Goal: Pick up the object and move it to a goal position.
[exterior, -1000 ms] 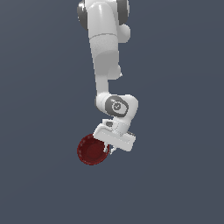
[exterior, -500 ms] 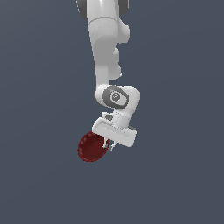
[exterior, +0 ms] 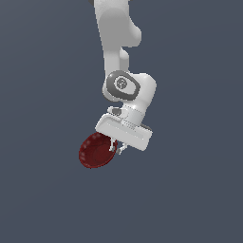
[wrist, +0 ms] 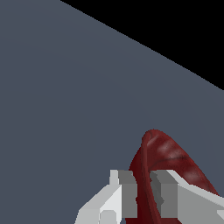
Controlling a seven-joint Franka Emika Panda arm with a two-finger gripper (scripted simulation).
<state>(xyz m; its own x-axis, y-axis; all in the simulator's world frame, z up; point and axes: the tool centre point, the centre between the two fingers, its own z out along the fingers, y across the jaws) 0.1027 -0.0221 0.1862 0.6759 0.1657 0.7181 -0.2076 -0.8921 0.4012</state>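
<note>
Shifted slightly toward the exterior view's top since a second ago, arm more bent at the wrist; white claw clamped on the rim of the small dark red shallow round bowl with scalloped edge; bowl tilted on edge, hanging below the claw.

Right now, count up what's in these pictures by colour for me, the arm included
Dark red: 1, the bowl, its rim pinched in the gripper
White and grey: 1, the robot arm with that gripper
Total: 2
</note>
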